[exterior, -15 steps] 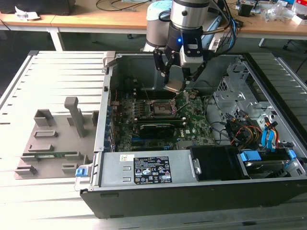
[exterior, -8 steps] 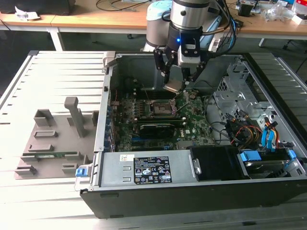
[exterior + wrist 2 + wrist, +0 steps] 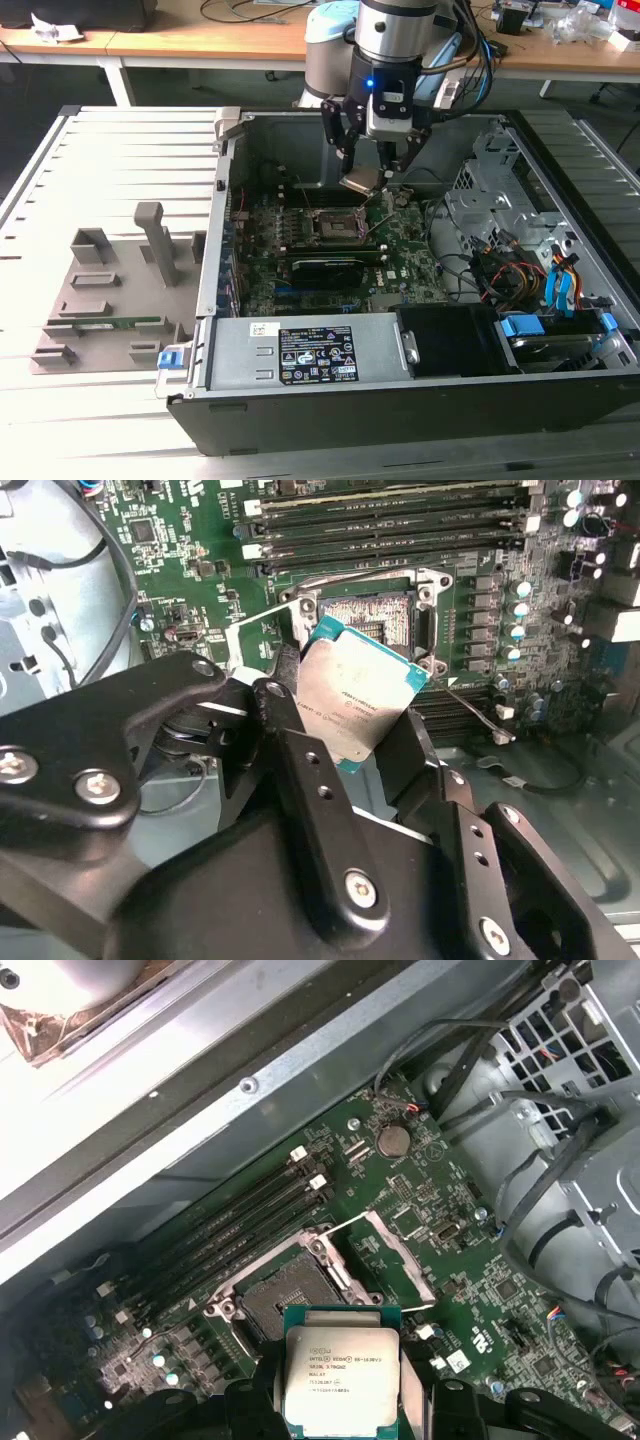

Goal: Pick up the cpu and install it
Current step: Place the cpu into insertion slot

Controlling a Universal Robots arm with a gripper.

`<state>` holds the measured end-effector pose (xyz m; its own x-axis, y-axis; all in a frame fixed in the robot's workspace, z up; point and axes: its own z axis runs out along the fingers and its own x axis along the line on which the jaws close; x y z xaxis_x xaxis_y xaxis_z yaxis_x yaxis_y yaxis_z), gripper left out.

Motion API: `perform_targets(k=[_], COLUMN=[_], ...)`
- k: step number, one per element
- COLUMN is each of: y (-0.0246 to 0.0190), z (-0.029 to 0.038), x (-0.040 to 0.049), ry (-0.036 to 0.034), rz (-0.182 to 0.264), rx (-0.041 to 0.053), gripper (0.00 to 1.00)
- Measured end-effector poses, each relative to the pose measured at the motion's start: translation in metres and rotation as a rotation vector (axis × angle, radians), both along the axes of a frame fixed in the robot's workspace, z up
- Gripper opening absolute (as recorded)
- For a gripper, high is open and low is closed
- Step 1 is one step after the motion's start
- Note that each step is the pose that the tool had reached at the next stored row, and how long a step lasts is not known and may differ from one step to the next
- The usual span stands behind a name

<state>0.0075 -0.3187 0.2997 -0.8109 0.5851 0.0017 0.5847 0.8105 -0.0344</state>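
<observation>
Wooden desks [image 3: 200, 40] strewn with cables run along the back of the room. In front of them a slatted grey metal table [image 3: 120, 150] carries an open computer case [image 3: 400, 410] lying on its side. Toward the table's edge on the exterior view's left lies a grey moulded fixture [image 3: 110, 290], with a long green memory stick [image 3: 120, 323] resting in one of its slots near the front edge.

Inside the case, the green motherboard [image 3: 400, 265] lies flat. The dark socket [image 3: 335, 225] sits near its middle, beside the rows of memory slots [image 3: 240, 1230]. The socket's metal load plate [image 3: 390, 1255] stands swung open, and its square contact bed is bare. A silver coin cell [image 3: 397, 1140] sits on the board well apart from the socket. Metal drive bays [image 3: 490, 200] and loose cables fill the case's end on the exterior view's right.

The arm reaches down into the case from the far edge. Its gripper [image 3: 368, 175] is clamped on the cpu [image 3: 360, 182], with the black fingers [image 3: 300, 770] pressing on two opposite edges of the chip. The cpu's silver-grey top faces the wrist cameras, and its green rim shows in both wrist views. In the exterior view it hangs tilted above the motherboard, near the socket's far side and clear of it. It touches neither the socket nor the load plate.
</observation>
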Motion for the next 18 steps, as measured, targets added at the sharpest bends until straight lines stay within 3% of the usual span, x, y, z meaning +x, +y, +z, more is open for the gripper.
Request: perform_targets(k=[10,18], y=[0.0,0.0], z=[-0.0007,-0.0019], x=[0.0,0.0], ry=[0.0,-0.0003], rz=[-0.126,-0.261], rx=[-0.0001,-0.0051], gripper=[0.55,0.55])
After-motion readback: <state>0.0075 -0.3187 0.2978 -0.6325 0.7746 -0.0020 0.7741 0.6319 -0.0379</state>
